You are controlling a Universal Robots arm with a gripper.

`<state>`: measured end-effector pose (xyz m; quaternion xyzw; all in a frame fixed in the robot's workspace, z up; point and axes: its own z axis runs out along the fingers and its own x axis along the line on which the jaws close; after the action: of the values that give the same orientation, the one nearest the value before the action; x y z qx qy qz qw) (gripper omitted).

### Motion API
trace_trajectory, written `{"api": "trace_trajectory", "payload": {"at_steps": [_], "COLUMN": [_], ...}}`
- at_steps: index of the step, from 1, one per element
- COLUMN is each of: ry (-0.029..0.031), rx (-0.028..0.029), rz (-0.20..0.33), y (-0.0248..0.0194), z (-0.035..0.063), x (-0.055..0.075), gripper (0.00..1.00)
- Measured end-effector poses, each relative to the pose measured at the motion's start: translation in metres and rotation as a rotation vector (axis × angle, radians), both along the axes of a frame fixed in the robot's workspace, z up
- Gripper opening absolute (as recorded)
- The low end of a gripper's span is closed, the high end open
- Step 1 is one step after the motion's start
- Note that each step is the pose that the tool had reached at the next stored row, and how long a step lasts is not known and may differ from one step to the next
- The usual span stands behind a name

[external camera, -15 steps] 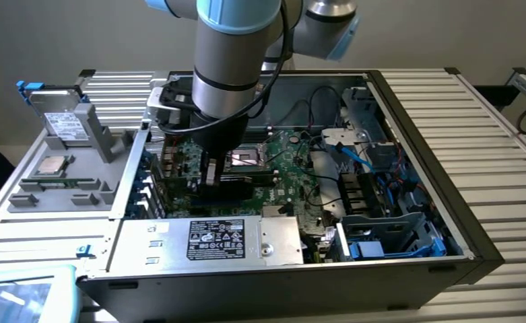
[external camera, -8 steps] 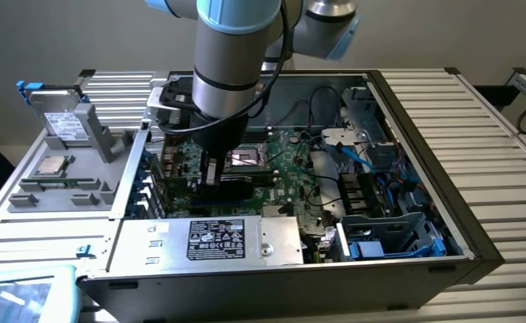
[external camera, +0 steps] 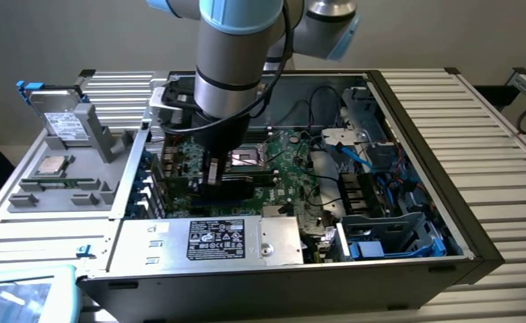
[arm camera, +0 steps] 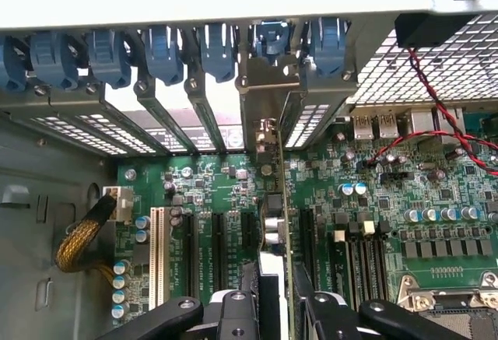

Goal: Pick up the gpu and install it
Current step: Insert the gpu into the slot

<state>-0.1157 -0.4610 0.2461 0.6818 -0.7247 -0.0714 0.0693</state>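
The gpu (arm camera: 278, 200) stands on edge over an expansion slot of the green motherboard (arm camera: 373, 200), its metal bracket up against the rear slot openings of the case. My gripper (arm camera: 280, 313) has a black finger on each side of the card and is shut on it. In the exterior view my gripper (external camera: 216, 176) reaches down into the open computer case, with the gpu (external camera: 231, 186) showing as a dark block below it, low over the motherboard (external camera: 285, 168) beside the CPU socket (external camera: 244, 158).
Blue slot latches (arm camera: 163, 52) line the rear wall. A yellow braided cable (arm camera: 78, 239) and a red-black wire (arm camera: 436, 114) lie near the board. The power supply (external camera: 217, 239), a blue-trimmed drive cage (external camera: 388, 235) and a grey parts tray (external camera: 60, 168) surround the work area.
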Motion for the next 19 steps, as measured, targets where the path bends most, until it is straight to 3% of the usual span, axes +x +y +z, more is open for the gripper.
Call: {"api": "trace_trajectory", "payload": {"at_steps": [19], "ry": [-0.0002], "rx": [0.0004], "rz": [0.000], "y": [0.0016], "z": [-0.0035], "x": [-0.0014], "gripper": [0.28]}}
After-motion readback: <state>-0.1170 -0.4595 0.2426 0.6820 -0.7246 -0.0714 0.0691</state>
